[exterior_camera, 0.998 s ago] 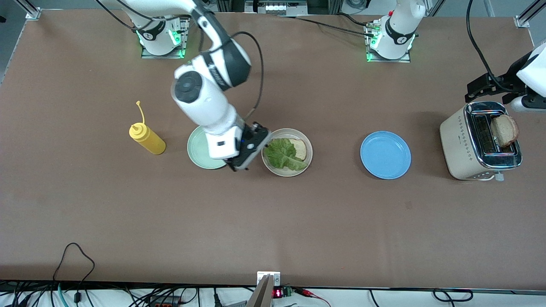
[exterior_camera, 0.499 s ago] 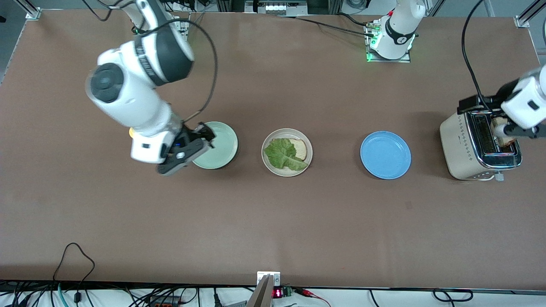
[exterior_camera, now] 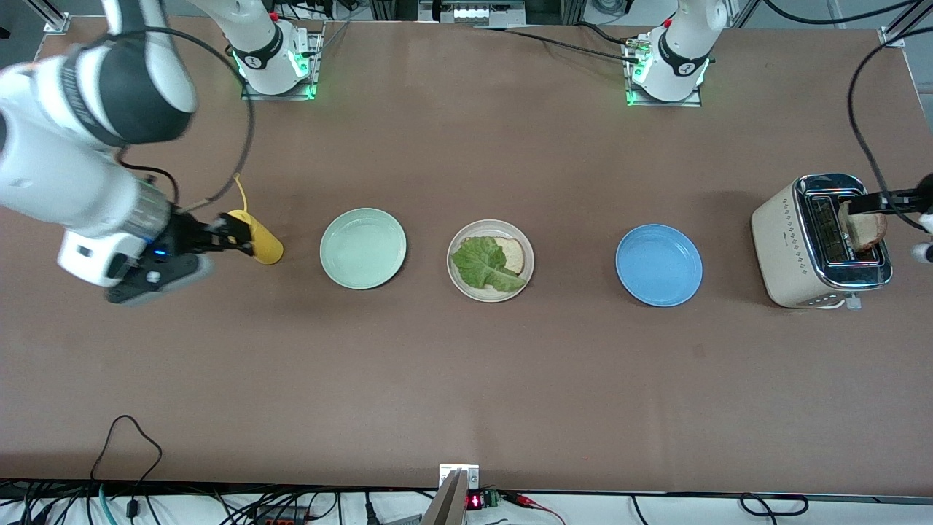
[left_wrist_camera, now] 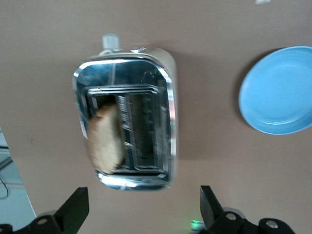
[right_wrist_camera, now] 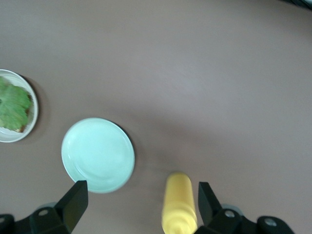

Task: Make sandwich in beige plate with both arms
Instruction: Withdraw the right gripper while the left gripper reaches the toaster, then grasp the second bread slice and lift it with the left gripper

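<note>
Spanning the brown table (exterior_camera: 466, 379), both spread-fingered grippers (right_wrist_camera: 141, 207) (left_wrist_camera: 146, 209) hover empty.

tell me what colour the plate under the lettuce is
Pale beige: the round shallow plate holding the lettuce leaf, clearest in the front view.

three plates (exterior_camera: 363, 249), two toast slices (exterior_camera: 863, 226), one lettuce leaf (exterior_camera: 482, 264), one toaster (exterior_camera: 790, 248), one bottle (exterior_camera: 262, 244).

lettuce (exterior_camera: 484, 264) on toast (exterior_camera: 512, 254) in the beige plate (exterior_camera: 459, 284), between two plates.
</note>
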`<move>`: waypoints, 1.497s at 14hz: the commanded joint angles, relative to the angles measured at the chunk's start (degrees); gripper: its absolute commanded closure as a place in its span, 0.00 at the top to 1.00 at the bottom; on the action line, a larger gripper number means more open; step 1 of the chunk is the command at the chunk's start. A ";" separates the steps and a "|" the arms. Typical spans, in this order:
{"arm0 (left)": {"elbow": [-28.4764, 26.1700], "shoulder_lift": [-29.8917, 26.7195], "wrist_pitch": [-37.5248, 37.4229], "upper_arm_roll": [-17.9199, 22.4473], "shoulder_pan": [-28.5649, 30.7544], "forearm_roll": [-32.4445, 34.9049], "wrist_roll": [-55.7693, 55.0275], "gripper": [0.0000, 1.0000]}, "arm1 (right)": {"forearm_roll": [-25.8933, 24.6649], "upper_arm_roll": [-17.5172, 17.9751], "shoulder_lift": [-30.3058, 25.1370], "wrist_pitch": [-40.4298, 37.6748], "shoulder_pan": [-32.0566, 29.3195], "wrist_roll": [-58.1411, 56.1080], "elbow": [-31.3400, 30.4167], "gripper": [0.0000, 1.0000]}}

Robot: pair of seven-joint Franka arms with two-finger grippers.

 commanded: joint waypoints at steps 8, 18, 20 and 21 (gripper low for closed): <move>-14.69 1.05 20.69 -0.98 8.88 0.70 9.97 0.86 | -7.81 5.52 -16.29 -5.40 -11.45 8.94 -9.92 1.00; -15.59 -0.79 16.16 -0.81 9.32 0.61 9.89 0.01 | -6.85 1.04 -18.85 0.14 -8.63 8.34 -14.78 1.00; -12.97 -2.90 10.90 -1.16 9.15 0.70 9.80 0.01 | -6.85 0.60 -18.94 0.14 -7.76 8.60 -14.78 1.00; -9.82 -3.17 6.52 -1.42 8.89 0.70 9.62 0.01 | -6.85 0.42 -18.94 0.14 -7.58 9.04 -14.78 1.00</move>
